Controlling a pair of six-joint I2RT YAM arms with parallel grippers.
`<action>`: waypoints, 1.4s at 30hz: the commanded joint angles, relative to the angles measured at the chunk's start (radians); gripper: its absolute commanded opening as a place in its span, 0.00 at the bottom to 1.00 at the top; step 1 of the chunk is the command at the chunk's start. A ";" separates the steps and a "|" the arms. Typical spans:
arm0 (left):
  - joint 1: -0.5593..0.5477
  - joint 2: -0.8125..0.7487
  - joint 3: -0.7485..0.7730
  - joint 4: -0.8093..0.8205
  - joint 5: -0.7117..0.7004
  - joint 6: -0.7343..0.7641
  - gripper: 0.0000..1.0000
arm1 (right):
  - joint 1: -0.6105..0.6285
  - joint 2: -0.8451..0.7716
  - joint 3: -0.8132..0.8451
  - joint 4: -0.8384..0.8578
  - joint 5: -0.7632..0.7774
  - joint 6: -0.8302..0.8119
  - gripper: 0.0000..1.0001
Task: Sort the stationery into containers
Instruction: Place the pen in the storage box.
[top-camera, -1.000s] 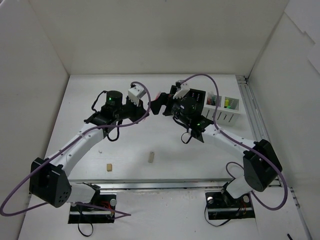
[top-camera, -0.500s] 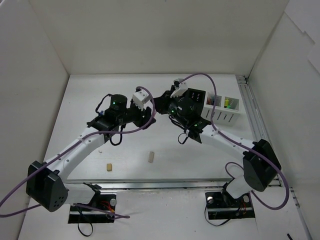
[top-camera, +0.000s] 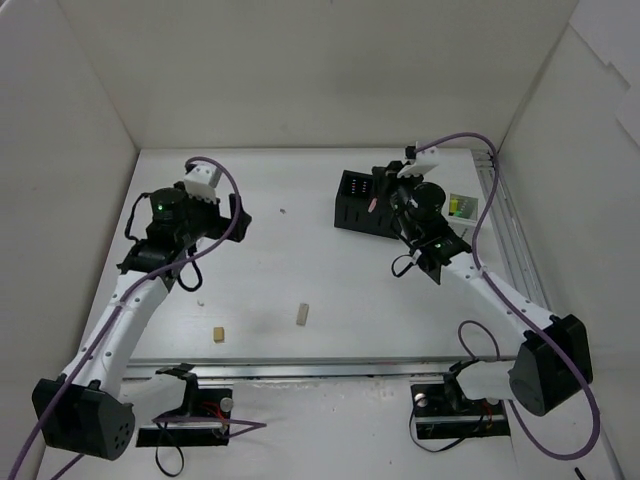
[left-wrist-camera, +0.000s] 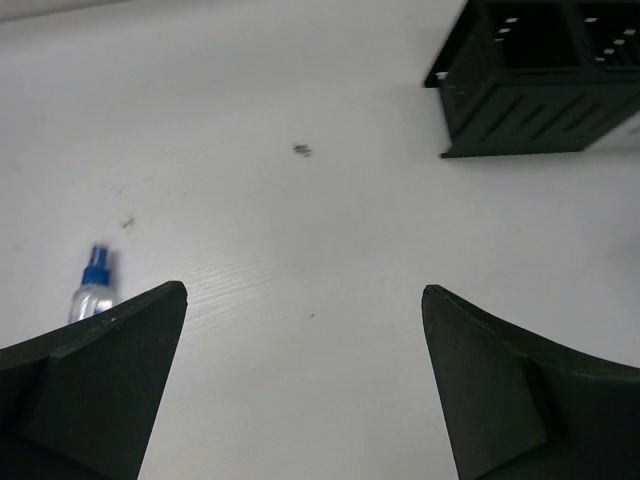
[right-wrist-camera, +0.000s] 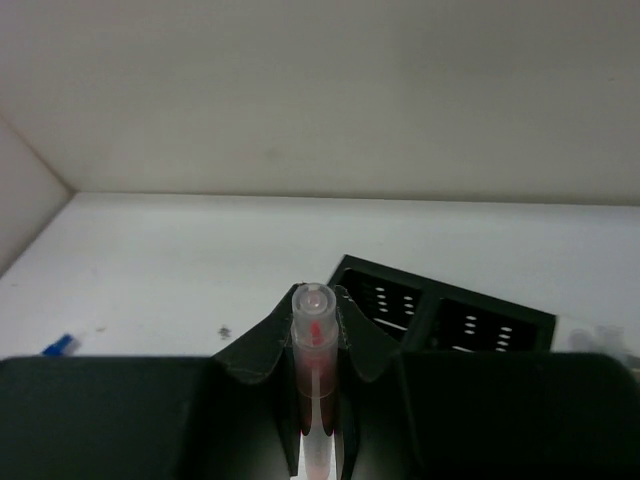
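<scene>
A pink pen (right-wrist-camera: 316, 345) stands clamped between the fingers of my right gripper (right-wrist-camera: 316, 300), which is shut on it. That gripper (top-camera: 385, 202) hangs in front of the black two-compartment container (top-camera: 358, 200), whose dotted walls (right-wrist-camera: 445, 318) show behind the pen. The white container (top-camera: 468, 207) lies mostly behind the right arm, with yellow and green highlighter ends showing inside. My left gripper (top-camera: 238, 216) is far off at the left, open (left-wrist-camera: 304, 292) and empty over bare table. A clear blue-capped bottle (left-wrist-camera: 95, 288) lies beside its left finger. Two beige erasers (top-camera: 216, 334) (top-camera: 302, 314) lie near the front.
A tiny dark speck (top-camera: 283, 211) marks the table between the arms. White walls close in the left, back and right sides. A metal rail (top-camera: 505, 230) runs along the right edge. The black container (left-wrist-camera: 540, 90) sits at the top right of the left wrist view.
The grippers met mid-table; the right one shut on the pink pen and the left one opened. The left arm swung back left, and the right arm carried the pen right, in front of the black container.
</scene>
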 joint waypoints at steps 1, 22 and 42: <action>0.077 -0.015 -0.004 -0.036 -0.073 -0.047 0.99 | -0.058 0.026 0.064 0.028 0.051 -0.185 0.00; 0.410 0.190 -0.037 -0.046 -0.042 0.047 0.99 | -0.327 0.287 0.127 0.108 0.094 -0.392 0.00; 0.432 0.598 0.131 -0.085 0.021 0.173 0.89 | -0.368 0.233 -0.005 0.170 0.009 -0.256 0.82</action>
